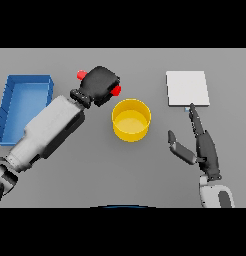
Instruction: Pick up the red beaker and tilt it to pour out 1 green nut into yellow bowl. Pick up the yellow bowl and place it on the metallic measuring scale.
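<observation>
Two hands | left hand (101, 84) clamped round red beaker (115, 90), rigid, likely light | right hand (204, 149) open, idle | yellow bowl (131, 120) graspable at rim

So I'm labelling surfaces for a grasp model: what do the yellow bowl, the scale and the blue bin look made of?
Yellow bowl: smooth, opaque, matte, probably plastic; even colour, no glints.
Measuring scale: flat pale grey plate, plausibly brushed or matte metal, though no reflections confirm it.
Blue bin: thin straight walls, uniform matte blue, likely plastic.
</observation>
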